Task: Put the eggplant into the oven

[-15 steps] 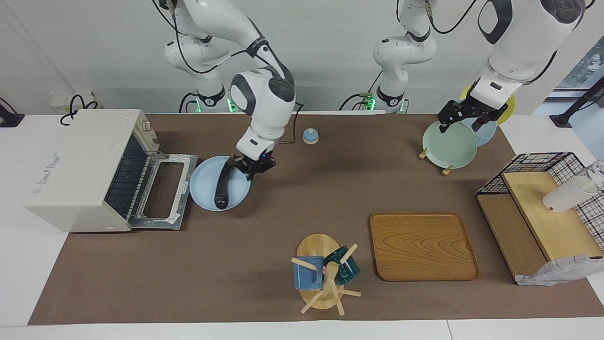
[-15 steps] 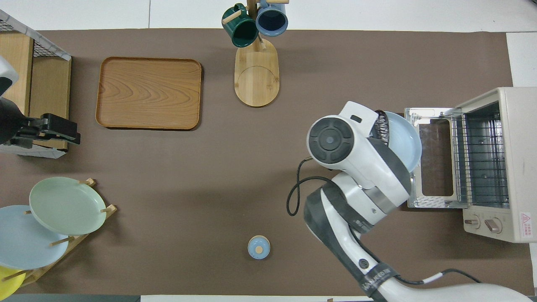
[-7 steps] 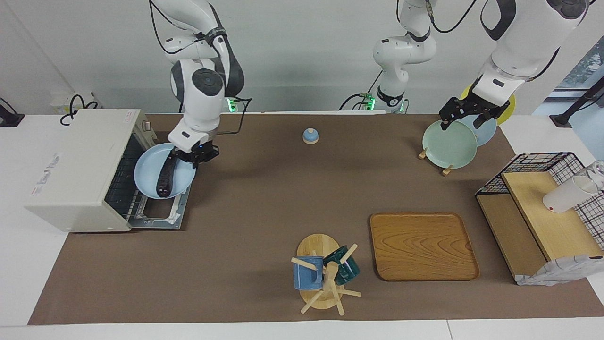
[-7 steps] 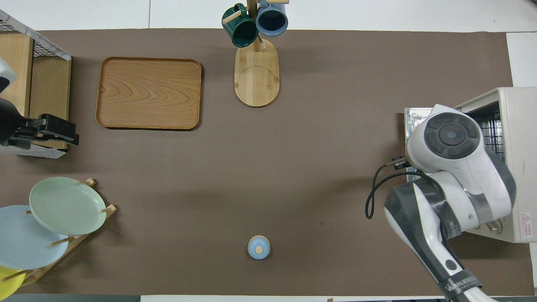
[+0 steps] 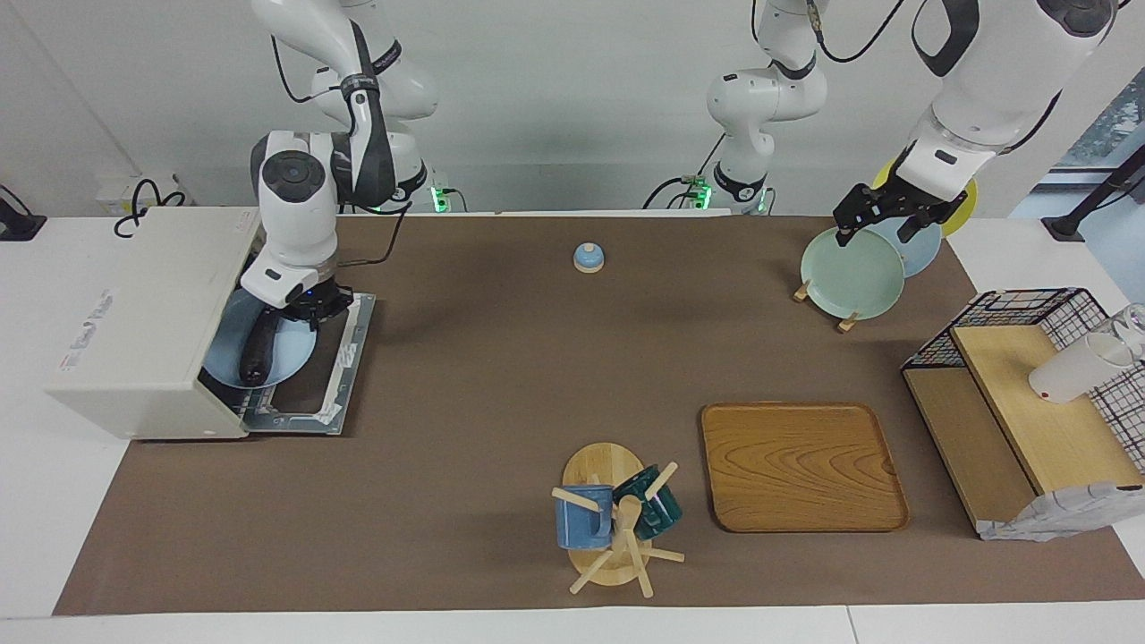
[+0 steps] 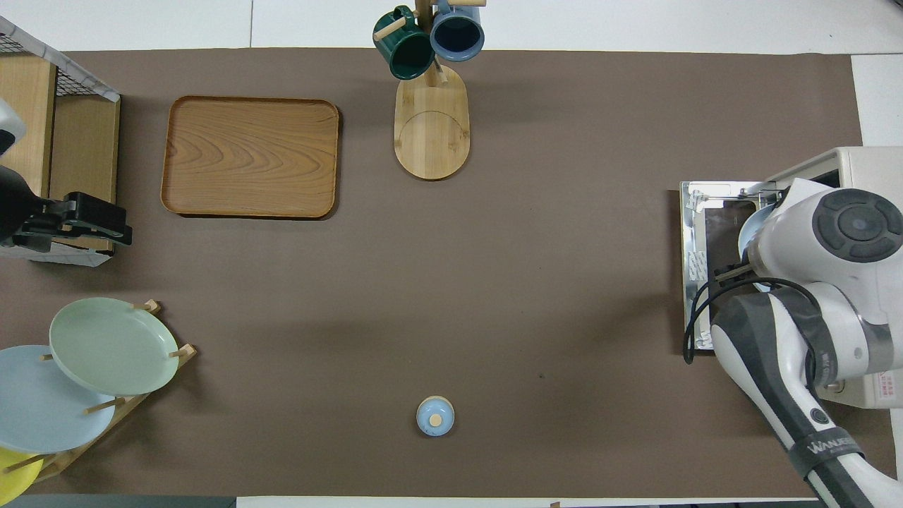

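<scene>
Brown bench mat: your eggplant (image 5: pixel 257 347) lies on the blue plate (image 5: pixel 284 351) only partway into the oven (image 5: pixel 134 322), long axis running toward and away from the robots; right tool (image 5: pixel 313 304) pinches the plate's rim, left tool (image 5: pixel 881 215) spread.

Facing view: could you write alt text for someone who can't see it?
The right gripper, shut on a blue plate carrying the eggplant, slides it into the open oven. The left gripper waits open above a plate rack.
</scene>
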Tool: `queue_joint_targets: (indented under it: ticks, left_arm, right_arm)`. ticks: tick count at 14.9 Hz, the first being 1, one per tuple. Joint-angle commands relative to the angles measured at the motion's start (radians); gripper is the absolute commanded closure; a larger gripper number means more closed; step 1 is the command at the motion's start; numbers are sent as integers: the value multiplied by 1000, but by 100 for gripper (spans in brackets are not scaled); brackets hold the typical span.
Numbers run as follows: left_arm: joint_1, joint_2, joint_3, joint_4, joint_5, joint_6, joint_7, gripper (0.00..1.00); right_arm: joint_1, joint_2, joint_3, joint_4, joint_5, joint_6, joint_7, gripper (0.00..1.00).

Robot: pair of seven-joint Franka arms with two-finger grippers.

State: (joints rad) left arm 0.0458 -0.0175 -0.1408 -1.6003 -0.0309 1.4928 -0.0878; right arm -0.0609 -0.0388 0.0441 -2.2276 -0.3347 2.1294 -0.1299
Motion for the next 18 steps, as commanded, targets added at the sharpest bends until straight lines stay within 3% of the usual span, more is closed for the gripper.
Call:
queue_joint_targets:
  ticks: [1,7,12,16,18]
  left_arm:
    - [-11,-9,15,5,-3,-17,8,0]
    - [-3,-10,15,3,-4,-19,8,0]
    - [-3,-10,15,3,-3,-19,8,0]
    - [-3,-10,15,3,-3,-19,8,0]
    - [-3,-9,15,3,-4,-19,8,0]
  right_arm:
    - [-39,-26,14,-40,46,18,-45,100]
    - [-69,-32,13,-58,95,18,-66,100]
    - [-71,-30,13,-53,95,18,-71,93]
    - [-59,-12,17,37,120,-74,-93,80]
    - [-31,-12,19,65,160,-100,-93,80]
